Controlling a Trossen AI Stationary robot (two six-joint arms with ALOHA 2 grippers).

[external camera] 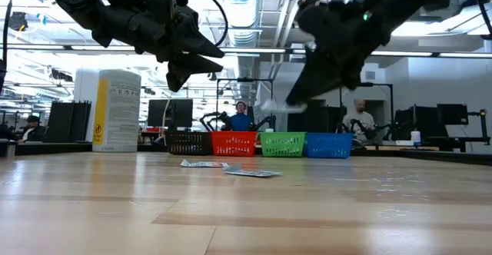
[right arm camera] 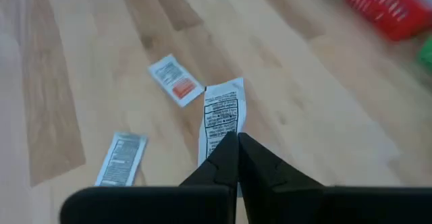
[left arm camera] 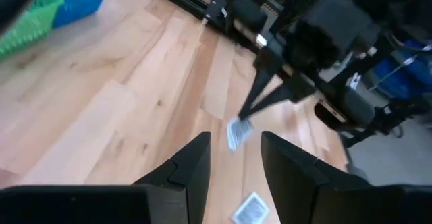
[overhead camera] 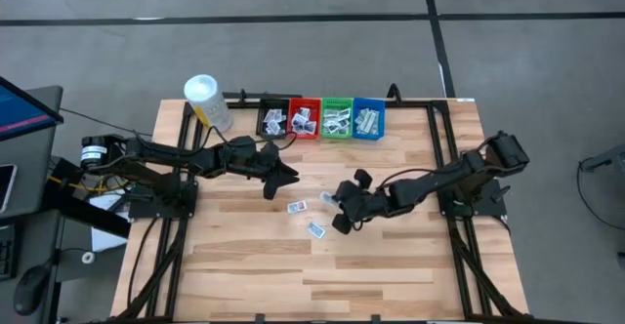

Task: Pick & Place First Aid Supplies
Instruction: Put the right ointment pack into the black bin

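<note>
A long flat white packet with dark print [right arm camera: 221,116] is pinched between the pressed-together fingers of the right hand [right arm camera: 236,137] above the wooden desk [overhead camera: 391,256], while the left hand [left arm camera: 235,143] is held spread, empty.

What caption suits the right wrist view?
Right end effector shut on a white packet, lifted above two loose packets.

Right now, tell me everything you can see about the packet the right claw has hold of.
The packet is a small, flat white sachet, longer than wide, with lines of dark print; it looks like paper or foil. The right claw is shut on one end, holding it in the air above the wooden table, clear of two other packets lying there.
</note>
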